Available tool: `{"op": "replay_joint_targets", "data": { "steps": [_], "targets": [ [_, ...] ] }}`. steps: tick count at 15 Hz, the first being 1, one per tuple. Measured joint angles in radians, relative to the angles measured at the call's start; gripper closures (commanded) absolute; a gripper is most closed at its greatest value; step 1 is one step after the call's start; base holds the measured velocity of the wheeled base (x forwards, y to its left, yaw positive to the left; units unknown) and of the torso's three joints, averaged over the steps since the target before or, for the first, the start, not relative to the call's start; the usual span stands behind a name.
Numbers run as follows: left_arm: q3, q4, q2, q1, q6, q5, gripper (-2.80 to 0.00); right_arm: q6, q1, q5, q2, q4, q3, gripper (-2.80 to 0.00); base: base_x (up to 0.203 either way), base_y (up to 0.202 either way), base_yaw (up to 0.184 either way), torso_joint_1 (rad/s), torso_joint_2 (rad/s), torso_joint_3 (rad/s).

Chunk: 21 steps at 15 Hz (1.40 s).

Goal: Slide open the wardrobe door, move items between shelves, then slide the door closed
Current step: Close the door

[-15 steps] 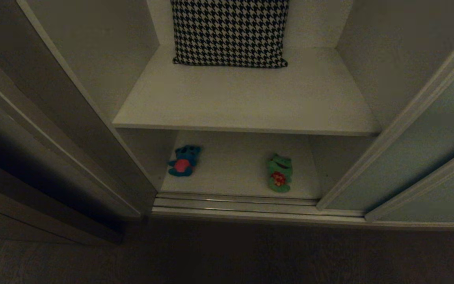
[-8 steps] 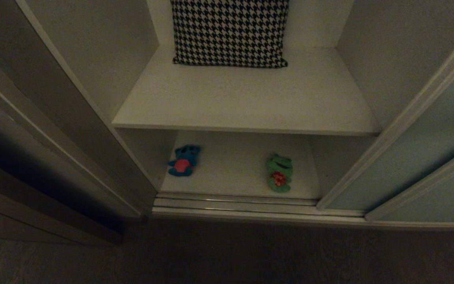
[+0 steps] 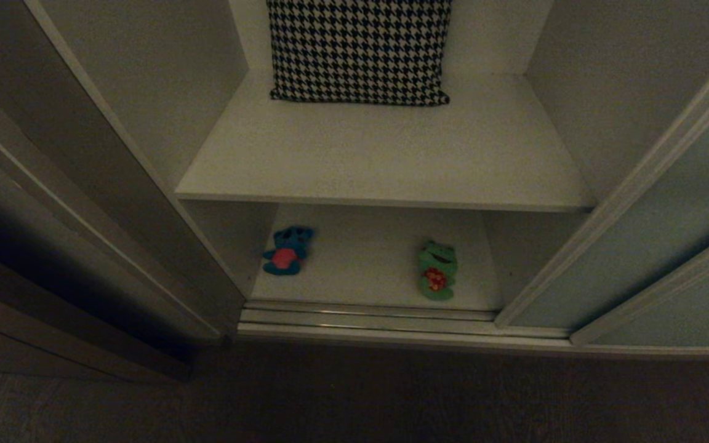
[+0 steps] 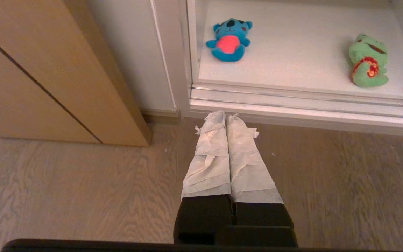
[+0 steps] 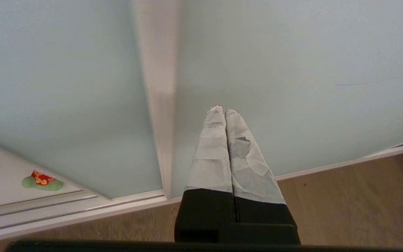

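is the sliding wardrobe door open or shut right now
Open. The sliding wardrobe door is slid aside to the right, leaving the upper shelf exposed, with the frog and bear on the board below.

Houndstooth cushion [image 3: 359, 49] propped upright at rear; brown wooden panels [image 4: 40, 77] beside; wood-grain floor [image 4: 65, 196] below.

Slid open: pale grey-green door [image 3: 650, 246]. Lying on bottom shelf [image 3: 367, 271], well apart: blue bear [image 3: 287, 250], green frog [image 3: 436, 270].
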Motion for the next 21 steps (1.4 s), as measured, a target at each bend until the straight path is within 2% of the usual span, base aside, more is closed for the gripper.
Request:
{"op": "replay_joint_targets", "data": {
  "steps": [5, 10, 15, 21],
  "targets": [
    [0.000, 0.000, 0.000, 0.000, 0.000, 0.000, 0.00, 0.020, 0.037, 0.000, 0.065, -0.007, -0.025, 0.00, 0.000, 0.000, 0.000, 0.000, 0.00, 0.000],
    [0.000, 0.000, 0.000, 0.000, 0.000, 0.000, 0.00, 0.038, 0.108, -0.005, 0.111, -0.055, -0.036, 0.00, 0.000, 0.000, 0.000, 0.000, 0.00, 0.000],
    [0.000, 0.000, 0.000, 0.000, 0.000, 0.000, 0.00, 0.039, 0.124, -0.007, 0.137, -0.097, -0.026, 0.00, 0.000, 0.000, 0.000, 0.000, 0.00, 0.000],
    [0.000, 0.000, 0.000, 0.000, 0.000, 0.000, 0.00, 0.038, 0.167, -0.009, 0.087, -0.099, 0.047, 0.00, 0.000, 0.000, 0.000, 0.000, 0.00, 0.000]
  ]
}}
